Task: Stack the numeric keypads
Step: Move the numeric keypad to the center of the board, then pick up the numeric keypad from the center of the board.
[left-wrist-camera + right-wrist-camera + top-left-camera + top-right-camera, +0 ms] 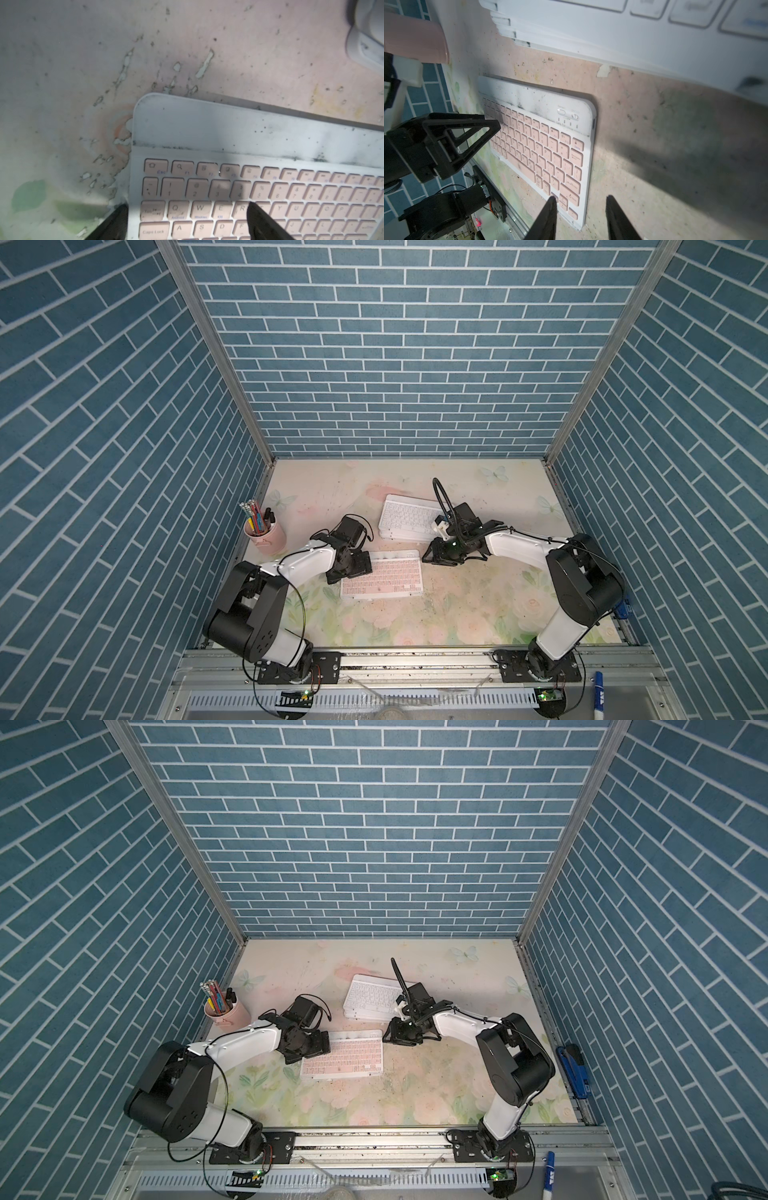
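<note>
Scuffed floral mat (457,605) beneath thin, rectangular pink keypad (380,580)

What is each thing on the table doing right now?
pink keypad, lying flat by itself, keys up, not stacked yet.
keypad stack, piled farther back, white-keyed one on top, corners a bit uneven.
left gripper, open, straddling the pink keypad's short edge.
right gripper, open, low at the pink keypad's other end, holding nothing.
pencil cup, upright, full.
</note>
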